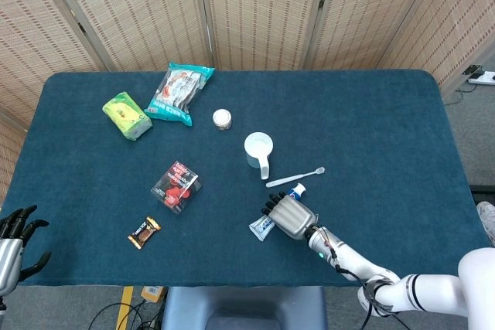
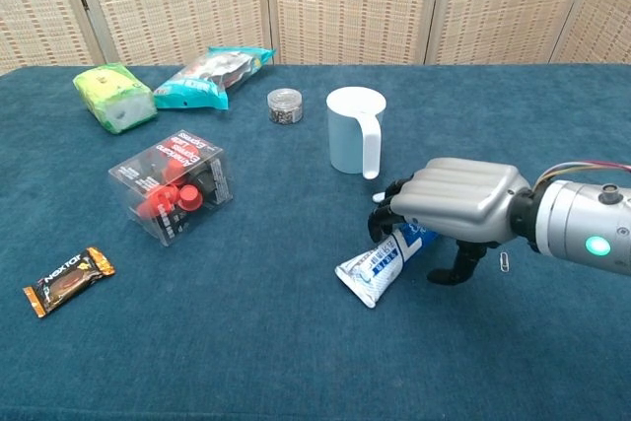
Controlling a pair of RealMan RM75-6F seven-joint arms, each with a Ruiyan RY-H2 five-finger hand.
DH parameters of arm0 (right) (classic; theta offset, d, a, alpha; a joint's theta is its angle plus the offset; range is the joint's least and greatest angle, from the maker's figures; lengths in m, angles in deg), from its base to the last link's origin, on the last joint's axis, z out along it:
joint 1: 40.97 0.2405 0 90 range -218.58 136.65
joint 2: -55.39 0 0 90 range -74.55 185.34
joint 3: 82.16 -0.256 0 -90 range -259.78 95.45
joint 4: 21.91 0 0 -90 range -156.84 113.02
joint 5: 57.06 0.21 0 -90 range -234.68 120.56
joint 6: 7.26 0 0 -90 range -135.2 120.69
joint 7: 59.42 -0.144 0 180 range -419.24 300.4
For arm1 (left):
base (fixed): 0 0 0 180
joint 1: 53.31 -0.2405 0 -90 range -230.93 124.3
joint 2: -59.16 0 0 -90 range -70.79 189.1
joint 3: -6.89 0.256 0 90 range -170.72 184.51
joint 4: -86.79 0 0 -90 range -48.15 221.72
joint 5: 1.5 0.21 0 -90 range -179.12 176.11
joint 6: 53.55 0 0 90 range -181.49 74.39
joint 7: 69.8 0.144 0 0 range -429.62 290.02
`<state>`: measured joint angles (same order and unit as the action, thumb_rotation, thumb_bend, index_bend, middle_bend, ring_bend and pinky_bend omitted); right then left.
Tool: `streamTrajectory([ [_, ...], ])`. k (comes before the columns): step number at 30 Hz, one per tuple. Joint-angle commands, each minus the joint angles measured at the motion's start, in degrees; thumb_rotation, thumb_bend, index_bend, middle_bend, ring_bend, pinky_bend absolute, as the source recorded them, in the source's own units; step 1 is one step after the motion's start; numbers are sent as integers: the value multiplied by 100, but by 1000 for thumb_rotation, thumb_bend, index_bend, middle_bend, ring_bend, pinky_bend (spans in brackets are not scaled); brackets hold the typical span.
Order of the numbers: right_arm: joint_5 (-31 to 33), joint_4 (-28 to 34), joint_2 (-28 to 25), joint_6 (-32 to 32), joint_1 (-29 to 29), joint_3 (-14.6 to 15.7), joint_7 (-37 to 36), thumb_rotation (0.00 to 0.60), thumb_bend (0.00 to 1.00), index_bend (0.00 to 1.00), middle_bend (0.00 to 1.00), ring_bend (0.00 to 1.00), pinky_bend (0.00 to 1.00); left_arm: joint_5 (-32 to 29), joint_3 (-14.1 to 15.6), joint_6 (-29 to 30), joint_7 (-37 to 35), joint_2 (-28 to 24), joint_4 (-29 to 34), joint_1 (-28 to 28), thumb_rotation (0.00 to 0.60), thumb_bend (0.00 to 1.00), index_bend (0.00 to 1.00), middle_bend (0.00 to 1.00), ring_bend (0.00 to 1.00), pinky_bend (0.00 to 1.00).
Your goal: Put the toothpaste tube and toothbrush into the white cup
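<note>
Now the right hand (image 2: 455,206) reaches over one toothpaste tube (image 2: 383,263) lying on the table (image 1: 371,121) near one white cup (image 2: 353,130), one toothbrush (image 1: 295,177) lying just beside it, while the left hand (image 1: 17,231) rests empty, fingers spread.

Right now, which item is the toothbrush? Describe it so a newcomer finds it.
Start at the white cup mid-table. Just right of its handle lies the toothbrush, above the right hand reaching over the toothpaste tube. It is the only thin white stick there.
</note>
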<state>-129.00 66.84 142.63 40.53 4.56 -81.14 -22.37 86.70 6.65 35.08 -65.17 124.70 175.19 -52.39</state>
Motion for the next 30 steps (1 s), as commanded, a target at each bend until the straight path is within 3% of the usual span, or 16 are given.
streamTrajectory([
  [1, -160, -232, 144, 93, -14, -29, -105, 600, 232, 322, 290, 182, 294, 0, -5, -7, 6, 1, 7, 8, 600, 310, 349, 146, 124, 194],
  [15, -465, -778, 696, -13, 70, -36, -341, 600, 259, 425, 308, 187, 294, -87, 0, -33, -76, -13, -82, -31, 600, 311, 351, 146, 124, 194],
  [25, -757, -944, 784, 254, -15, -44, -521, 600, 350, 634, 418, 246, 294, -71, 7, -15, -154, 2, -125, -47, 600, 310, 351, 146, 124, 194],
  [30, -1148, -670, 547, 742, -152, -141, -1250, 600, 391, 721, 485, 308, 323, -62, 11, -5, -155, -13, -117, -54, 600, 310, 351, 146, 124, 194],
])
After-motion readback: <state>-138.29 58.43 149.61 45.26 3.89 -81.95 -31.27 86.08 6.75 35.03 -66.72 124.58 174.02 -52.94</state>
